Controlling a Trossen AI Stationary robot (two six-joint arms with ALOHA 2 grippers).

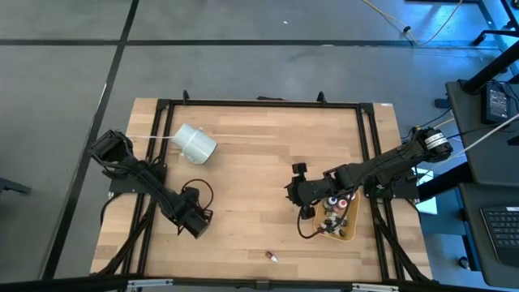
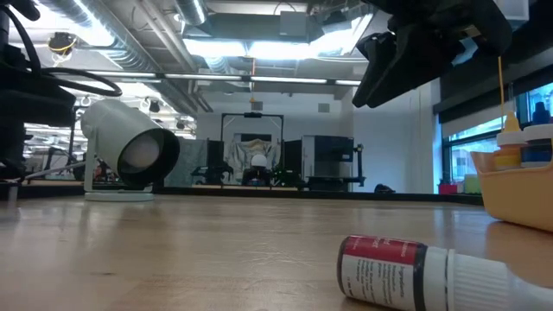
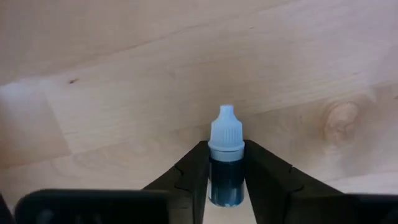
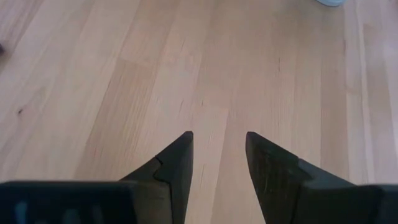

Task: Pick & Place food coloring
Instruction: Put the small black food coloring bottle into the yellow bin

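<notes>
Dark blue glass with a pale cap: that is the dropper bottle [image 3: 226, 163] sitting between my left fingers [image 3: 189, 177], and only my left wrist camera shows it, with both pads pressed against its sides, so my left gripper [image 1: 199, 221] is clamped on it. From overhead that gripper is just a dark block at about eight o'clock on the table [image 1: 243, 162], the bottle hidden beneath it.

My right gripper [image 1: 297, 183] hangs just right of the table's middle, right beside the tan tray [image 1: 345, 234], which holds a cluster of small bottles [image 1: 332, 212]. My right wrist camera shows its fingers [image 4: 177, 155] standing apart over bare boards with nothing between them.

The low camera gives what the others miss: a red-labelled bottle [image 2: 415, 272] lying on its side with its white cap pointing right, close to the lens. Overhead it is only a speck [image 1: 272, 256] at six o'clock near the front edge. The low view also catches bottles [image 2: 518, 142] poking above the tray's rim.

The white lamp stands at ten o'clock, its dark mouth facing the low camera. The surface is pale wood planking with a knot in it, framed by black rails. Beyond it are a grey floor, ceiling strip lights and distant equipment.
</notes>
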